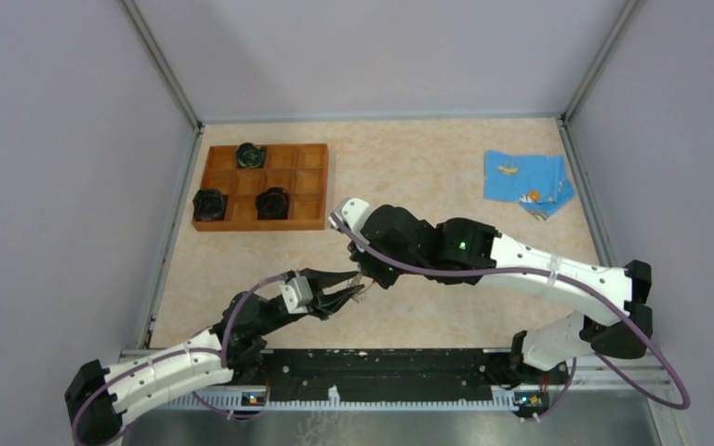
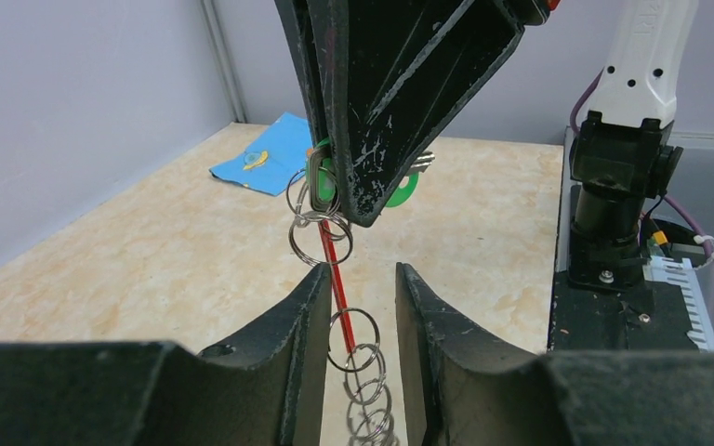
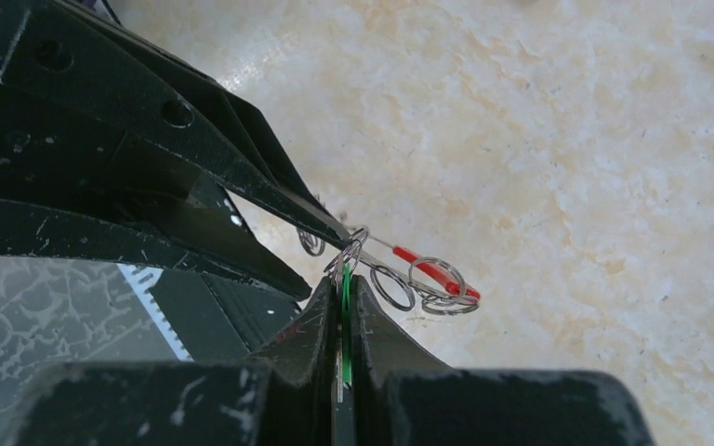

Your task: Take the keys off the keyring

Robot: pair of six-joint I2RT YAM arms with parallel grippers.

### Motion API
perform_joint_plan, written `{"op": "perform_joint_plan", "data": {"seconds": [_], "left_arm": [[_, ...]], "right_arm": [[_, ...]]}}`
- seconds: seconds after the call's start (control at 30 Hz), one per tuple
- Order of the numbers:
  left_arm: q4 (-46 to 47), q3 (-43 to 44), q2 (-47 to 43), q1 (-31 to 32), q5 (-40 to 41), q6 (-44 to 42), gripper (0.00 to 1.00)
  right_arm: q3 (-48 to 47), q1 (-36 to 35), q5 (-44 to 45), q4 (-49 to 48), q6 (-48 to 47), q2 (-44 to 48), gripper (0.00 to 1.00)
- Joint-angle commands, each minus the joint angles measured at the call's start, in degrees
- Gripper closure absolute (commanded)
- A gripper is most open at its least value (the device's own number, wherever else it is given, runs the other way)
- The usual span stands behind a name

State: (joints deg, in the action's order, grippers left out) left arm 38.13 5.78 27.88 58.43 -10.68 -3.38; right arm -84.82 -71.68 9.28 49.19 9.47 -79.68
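My right gripper (image 3: 344,281) is shut on the green head of a key (image 3: 345,311), which hangs on the keyring (image 3: 432,270), a thin grey wire with a red section, held well above the table. Several small split rings (image 3: 392,287) also hang on it. In the left wrist view the right gripper (image 2: 364,218) comes down from above with the green key (image 2: 403,193) in its tip. My left gripper (image 2: 361,271) is open, its fingers short of the keyring's red section (image 2: 333,253), which lies beyond the fingertips. In the top view the two grippers (image 1: 355,295) (image 1: 364,277) meet tip to tip.
A wooden tray (image 1: 260,226) with compartments stands at the back left and holds three black round pucks (image 1: 250,155). A blue cloth (image 1: 525,181) lies at the back right. The right arm's base (image 2: 618,204) stands at the near table edge.
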Motion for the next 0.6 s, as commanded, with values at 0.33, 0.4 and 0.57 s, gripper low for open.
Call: {"op": "perform_joint_plan", "data": {"seconds": [0.33,0.4,0.57], "left_arm": [[7.8,-0.1,0.8,0.4,0.4,-2.6,0.67],[8.9,-0.1,2.0,0.4,0.6,-2.0,0.68],[10.2,0.0,3.8,0.5,1.8,-2.0,0.71]], "right_arm": [[-6.5,0.7,1.6,3.1,4.8,-2.9,1.0],[-6.8,0.7,1.4,3.3,4.9,-3.1,1.0],[-7.0,0.7,0.3,3.5,5.0,-2.9,1.0]]}}
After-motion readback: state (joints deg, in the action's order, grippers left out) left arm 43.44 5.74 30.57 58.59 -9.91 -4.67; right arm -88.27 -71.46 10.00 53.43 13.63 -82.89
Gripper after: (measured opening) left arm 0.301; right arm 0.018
